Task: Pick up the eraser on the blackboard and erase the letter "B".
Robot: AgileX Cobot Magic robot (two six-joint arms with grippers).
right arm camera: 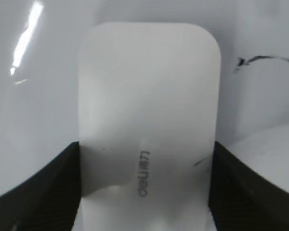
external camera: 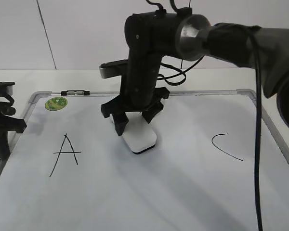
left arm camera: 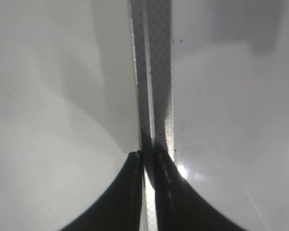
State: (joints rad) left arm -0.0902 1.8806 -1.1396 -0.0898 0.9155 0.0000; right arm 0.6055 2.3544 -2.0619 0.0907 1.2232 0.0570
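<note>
The white eraser [external camera: 140, 137] lies flat on the blackboard [external camera: 149, 192], between the black "A" [external camera: 65, 154] and the black "C" [external camera: 226, 146]. My right gripper [external camera: 135, 122] reaches in from the right and is shut on the eraser, one finger on each long side. In the right wrist view the eraser [right arm camera: 147, 110] with its grey print fills the space between the fingers [right arm camera: 145, 187]. The letter "B" does not show; the spot under the eraser and gripper is hidden. My left gripper [external camera: 2, 126] stays at the board's left edge, shut and empty [left arm camera: 147, 161].
The round green sticker [external camera: 56, 103] sits in the board's far left corner. The grey frame [left arm camera: 156, 72] runs right under the left gripper. A short black stroke [right arm camera: 265, 60] shows beside the eraser; I cannot tell which letter it belongs to.
</note>
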